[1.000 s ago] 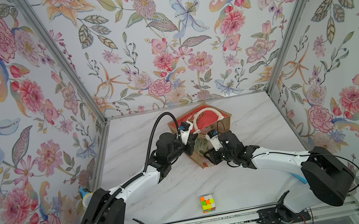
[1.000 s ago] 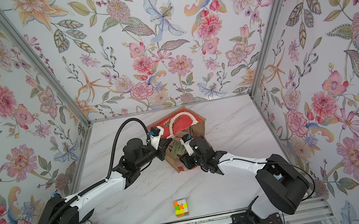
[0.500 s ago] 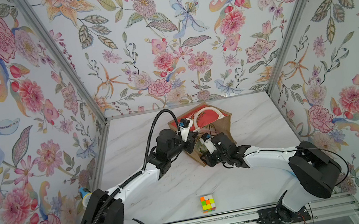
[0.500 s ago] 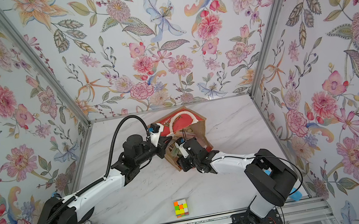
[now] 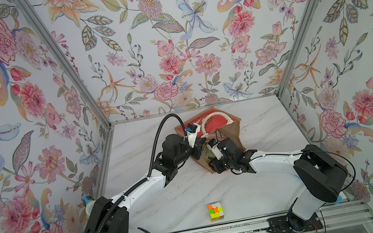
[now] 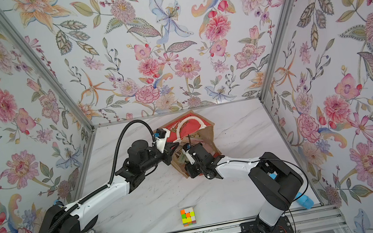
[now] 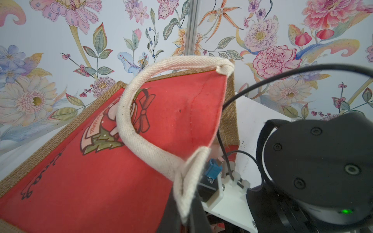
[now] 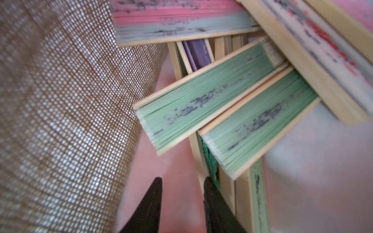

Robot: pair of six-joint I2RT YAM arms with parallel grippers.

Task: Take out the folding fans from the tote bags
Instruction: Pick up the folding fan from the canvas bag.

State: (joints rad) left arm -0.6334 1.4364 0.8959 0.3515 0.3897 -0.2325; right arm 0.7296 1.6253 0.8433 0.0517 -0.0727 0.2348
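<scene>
Marble tabletop (image 5: 169,203), flowered walls on three sides: the tote bag (image 5: 233,131) lies tipped over near the back, mouth toward the arms, just where we saw it a second ago. Since then the right arm has pushed its wrist closer to that mouth; the left gripper (image 7: 184,211) stays pinched shut on the base of the bag's white handle (image 7: 129,113), and the colour cube (image 5: 216,211) at the front edge has not moved. The right gripper (image 8: 182,193) is inside the bag, jaws parted with only pinkish lining between them, one fingertip (image 8: 216,205) against a bamboo edge. The folding fans (image 8: 201,100) lie criss-crossed in the bag, green, pink and purple, none held. In both top views the right wrist hides its gripper and most of the fans; we cannot count them, and the wrist picture is blurred.
</scene>
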